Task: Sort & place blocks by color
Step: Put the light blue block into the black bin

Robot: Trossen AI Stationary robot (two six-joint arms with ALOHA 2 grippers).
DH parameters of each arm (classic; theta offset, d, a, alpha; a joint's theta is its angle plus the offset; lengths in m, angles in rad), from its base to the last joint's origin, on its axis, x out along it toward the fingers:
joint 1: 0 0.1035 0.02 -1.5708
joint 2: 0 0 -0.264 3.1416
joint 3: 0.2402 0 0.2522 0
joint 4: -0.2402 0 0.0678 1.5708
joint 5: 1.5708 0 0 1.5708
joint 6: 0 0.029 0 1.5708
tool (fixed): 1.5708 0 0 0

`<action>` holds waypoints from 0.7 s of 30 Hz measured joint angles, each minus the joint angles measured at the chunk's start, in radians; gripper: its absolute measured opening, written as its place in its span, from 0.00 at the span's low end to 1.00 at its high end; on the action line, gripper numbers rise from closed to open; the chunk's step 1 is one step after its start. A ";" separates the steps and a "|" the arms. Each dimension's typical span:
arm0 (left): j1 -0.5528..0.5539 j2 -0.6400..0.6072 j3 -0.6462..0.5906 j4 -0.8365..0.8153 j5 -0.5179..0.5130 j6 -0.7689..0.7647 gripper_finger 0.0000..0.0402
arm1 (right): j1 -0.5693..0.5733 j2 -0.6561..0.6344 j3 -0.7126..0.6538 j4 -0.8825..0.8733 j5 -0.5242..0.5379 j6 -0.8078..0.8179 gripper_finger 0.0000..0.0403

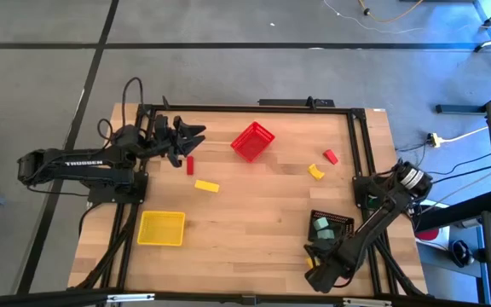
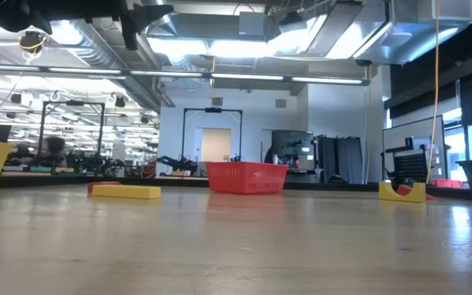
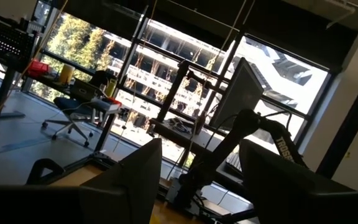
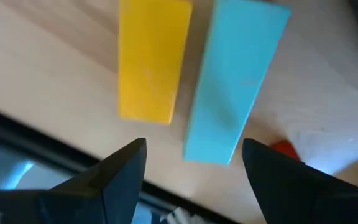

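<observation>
- Right wrist view puts the right gripper (image 4: 191, 177) at work, its fingers spread wide and holding nothing, poised above a pale mint block (image 4: 235, 81) that lies just beside a yellow block (image 4: 151, 59) on the wooden table (image 4: 42, 74), with a scrap of red (image 4: 283, 149) showing near the mint block's end.
- From above, that gripper hangs at the table's near edge, just beside the black bin (image 1: 331, 227), which already holds mint pieces.
- Across the table from the black bin, the left gripper (image 1: 190, 136) sits at the far left corner, jaws spread and empty, tilted up toward the room's windows.
- A red block (image 1: 189, 165) and a second yellow block (image 1: 207, 185) lie near the left gripper; a small red piece (image 1: 331, 156) and a yellow wedge (image 1: 315, 171) rest far from the black bin toward the back, right of the red bin (image 1: 252, 141).
- The yellow bin (image 1: 161, 228) stands well left of the black bin, along the same near side.
- Risk ahead, as a judgement: with mint and yellow lying so close together, a descent slightly off centre could catch both blocks or nudge the yellow one off the table's edge, and a grip near the long mint block's end could let it swing loose.
</observation>
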 joint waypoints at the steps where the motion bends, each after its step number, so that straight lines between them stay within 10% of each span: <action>1: 0.000 0.000 0.000 0.002 0.000 0.000 0.52 | 0.002 0.006 0.000 -0.006 0.002 0.001 0.66; 10: 0.000 0.000 0.000 0.008 -0.002 -0.001 0.52 | 0.014 0.062 0.000 -0.008 -0.002 0.003 0.64; 21: 0.000 0.000 0.000 0.012 -0.021 -0.002 0.52 | 0.046 0.066 0.002 -0.005 -0.009 0.021 0.32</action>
